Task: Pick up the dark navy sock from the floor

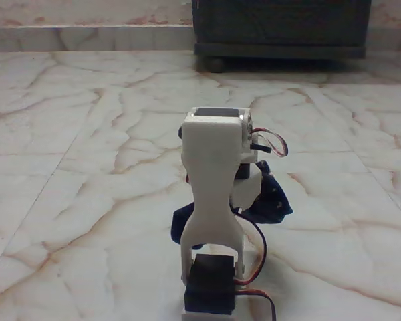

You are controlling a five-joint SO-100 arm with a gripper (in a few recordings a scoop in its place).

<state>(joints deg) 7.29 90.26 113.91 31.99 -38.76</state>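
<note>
In the fixed view I see my white arm (216, 174) from behind, reaching away from the camera and down toward the floor (87, 167). The dark navy sock (271, 197) lies crumpled just past the arm. One fold sticks out to the right of the arm, and a smaller piece (180, 226) shows at its left. The arm's own link covers the fingertips, so I cannot tell whether the jaws are open or shut, or whether they touch the sock. The sock looks bunched up around the spot where the arm ends.
A dark wooden cabinet (281, 30) stands at the back right against a low marble ledge (87, 37). Red and black servo wires (257, 247) loop out on the arm's right side. Glossy veined tiles spread on both sides of the arm.
</note>
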